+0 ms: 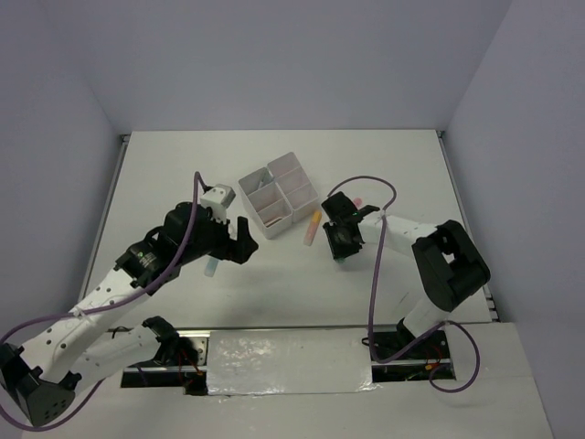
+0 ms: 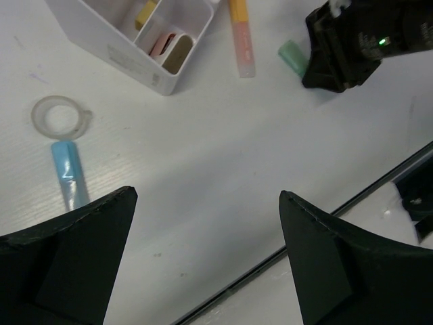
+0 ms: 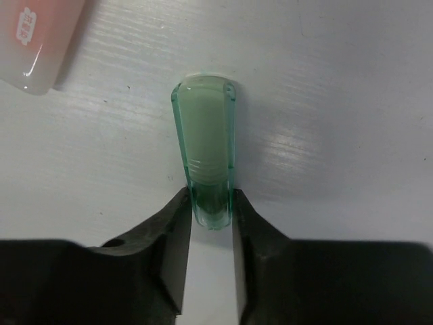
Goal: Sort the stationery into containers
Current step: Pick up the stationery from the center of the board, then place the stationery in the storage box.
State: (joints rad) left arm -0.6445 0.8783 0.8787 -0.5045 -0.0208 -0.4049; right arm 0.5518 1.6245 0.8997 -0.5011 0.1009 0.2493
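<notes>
Two arms show in the top view. The right gripper (image 1: 343, 245) is down on the table (image 1: 411, 165), just right of the organiser (image 1: 279, 194), and an orange-pink highlighter (image 1: 313, 227) lies between them. What it grips is hidden beneath it here. The left gripper (image 1: 241, 240) hangs left of the organiser with its jaws spread and nothing between them. A blue highlighter (image 1: 210, 267) lies just beside it.

From the left wrist, that arm's fingers (image 2: 88, 237) stand wide apart and empty. The blue highlighter lies ahead on the left, and a tape ring (image 2: 59, 116) sits just beyond its far end. The green highlighter (image 2: 292, 55) pokes out from under the right gripper, well across the table.

From the right wrist, the green highlighter's long axis runs straight away from the fingers (image 3: 177, 237). They pinch its narrow near end from both sides while it lies flat on the table. The hold is near the tip rather than mid-body, so I judge the lift toward the organiser, on this arm's left, calls for care against the piece swinging.
</notes>
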